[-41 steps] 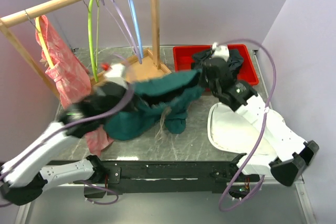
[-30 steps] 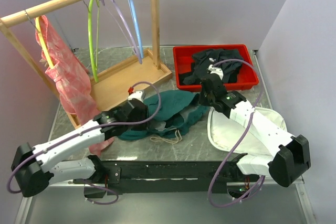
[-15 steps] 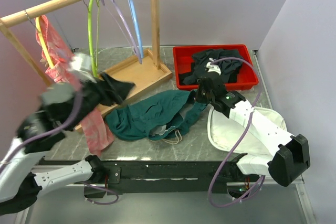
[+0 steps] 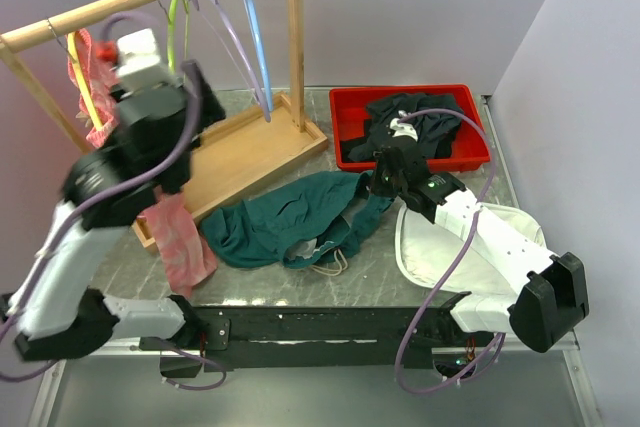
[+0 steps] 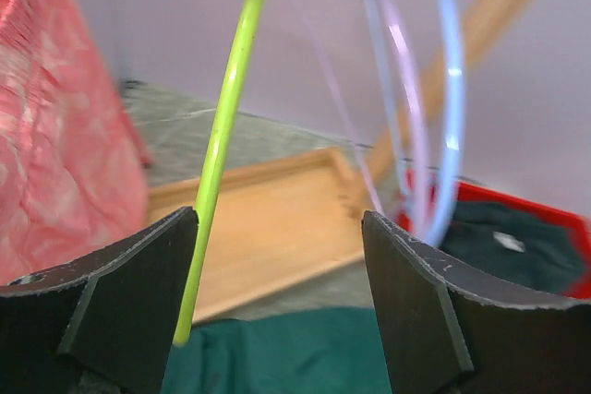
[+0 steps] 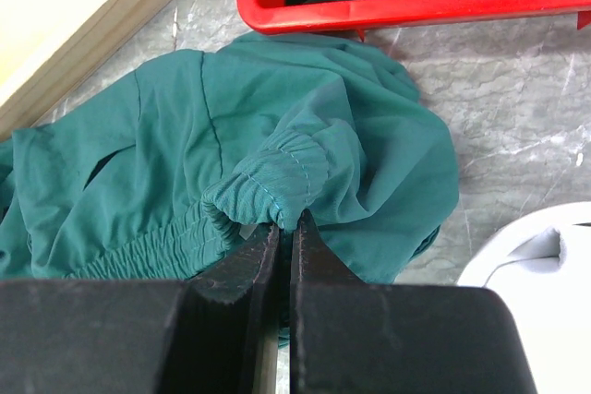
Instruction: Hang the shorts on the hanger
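raised away from the shorts [image 4: 280, 222] since a second ago, the left gripper [image 5: 277, 228] is held apart beside the hanger [image 5: 222, 149] at the far-left corner, presumably to take it. the shorts are left mid-surface [image 4: 260, 285], kept clamped by the right gripper [image 6: 284, 228] for lifting.

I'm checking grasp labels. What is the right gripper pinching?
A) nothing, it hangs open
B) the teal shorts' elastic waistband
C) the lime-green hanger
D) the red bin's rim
B: the right wrist view shows the right gripper shut on a bunched fold of the shorts at their elastic waistband.
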Controlling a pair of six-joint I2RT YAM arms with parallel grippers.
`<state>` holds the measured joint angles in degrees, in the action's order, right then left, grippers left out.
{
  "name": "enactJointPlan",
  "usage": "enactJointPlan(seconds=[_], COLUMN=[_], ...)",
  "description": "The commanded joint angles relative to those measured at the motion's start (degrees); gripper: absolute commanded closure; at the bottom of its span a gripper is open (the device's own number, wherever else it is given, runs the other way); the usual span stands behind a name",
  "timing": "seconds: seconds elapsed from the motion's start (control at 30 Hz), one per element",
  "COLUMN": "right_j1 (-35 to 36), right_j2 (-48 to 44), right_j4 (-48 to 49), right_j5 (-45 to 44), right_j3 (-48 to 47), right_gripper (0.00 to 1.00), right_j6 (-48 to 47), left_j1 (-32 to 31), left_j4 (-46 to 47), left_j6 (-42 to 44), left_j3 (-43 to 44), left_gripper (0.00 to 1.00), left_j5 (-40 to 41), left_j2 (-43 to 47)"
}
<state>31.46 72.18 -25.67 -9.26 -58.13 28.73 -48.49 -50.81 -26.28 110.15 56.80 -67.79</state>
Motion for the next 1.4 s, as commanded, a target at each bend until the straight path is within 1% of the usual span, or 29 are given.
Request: enactJointPlan(seconds=[0.0,0.07,0.13,0.2,0.3,0.33,0.4,0.43,0.5,0.53,0.63,0.73,0.8,0.87,0.9,0.97,1.0,1.1,1.23,1.37], right_j1=[-0.3,-0.2,-0.3,-0.2,-0.2,-0.3,-0.3,-0.3,-0.3,-0.3,-0.3,-0.3,-0.3,-0.3,-0.3,-0.3,-0.3,-0.3,-0.3,-0.3], right_j2=[0.5,0.5,0.6,0.7,0.8,0.8,1.0,1.1,1.2,1.2,1.0,0.9,0.8,0.6,0.6,0.6,0.5,0.2,0.2,0.5], right_j4=[2.5,2.5,2.5,2.4,2.4,2.5,2.5,2.4,2.4,2.6,2.6,2.6,2.6,2.6,2.6,2.4,2.4,2.6,2.6,2.6], right_j5=[1.3,1.4,1.7,1.8,2.0,2.1,2.2,2.4,2.7,2.9,3.1,3.3,3.5,3.5,3.5,3.4,3.4,3.4,3.5,3.5], right_j3=[-2.8,-2.7,-2.7,-2.8,-2.7,-2.6,-2.7,-2.7,-2.8,-2.8,-2.8,-2.7,-2.5,-2.4,-2.4,-2.3,-2.3,-2.1,-2.1,-2.3], right_gripper=[1.0,1.0,1.0,1.0,1.0,1.0,1.0,1.0,1.0,1.0,1.0,1.0,1.0,1.0,1.0,1.0,1.0,1.0,1.0,1.0], right_j6=[-0.9,-1.0,-1.0,-1.1,-1.3,-1.5,-1.6,-1.7,-1.7,-1.8,-1.9,-2.0,-2.0,-2.1,-2.1,-2.2,-2.2,-2.1,-2.1,-2.1], left_j1=[4.6,8.0,11.5,14.9,18.0,18.8,21.0,21.6,23.3,23.7,24.6,24.9,25.0,25.0,25.1,25.2,25.1,25.2,25.1,25.1], left_j4=[-1.1,0.6,2.6,1.8,2.0,3.1,3.4,3.5,4.1,4.7,5.4,5.9,6.0,6.4,6.7,7.0,7.1,7.3,7.6,7.6], left_j6=[5.4,6.5,7.4,7.0,6.9,6.9,6.5,6.3,5.9,5.8,5.3,5.1,4.9,4.8,4.7,4.7,4.7,4.8,5.9,6.9], left_j3=[2.6,2.4,2.5,3.5,3.6,2.5,1.7,1.3,0.2,-0.2,-1.1,-1.3,-1.3,-1.7,-2.0,-2.1,-2.0,-1.1,0.4,2.0], left_gripper=[0.23,0.23,0.23,0.24,0.26,0.27,0.3,0.35,0.39,0.44,0.53,0.58,0.6,0.65,0.7,0.76,0.84,0.92,0.99,0.99], left_j5=[5.4,3.3,-0.9,-4.6,-7.3,-10.1,-12.0,-13.6,-15.2,-16.5,-17.7,-18.6,-19.0,-19.4,-19.5,-19.6,-19.6,-20.1,-20.4,-20.7], left_j2=[-4.9,-5.2,-5.6,-7.3,-8.1,-8.2,-8.4,-8.6,-8.8,-8.8,-8.8,-8.9,-9.4,-9.3,-9.2,-8.8,-8.8,-8.3,-7.7,-7.4])
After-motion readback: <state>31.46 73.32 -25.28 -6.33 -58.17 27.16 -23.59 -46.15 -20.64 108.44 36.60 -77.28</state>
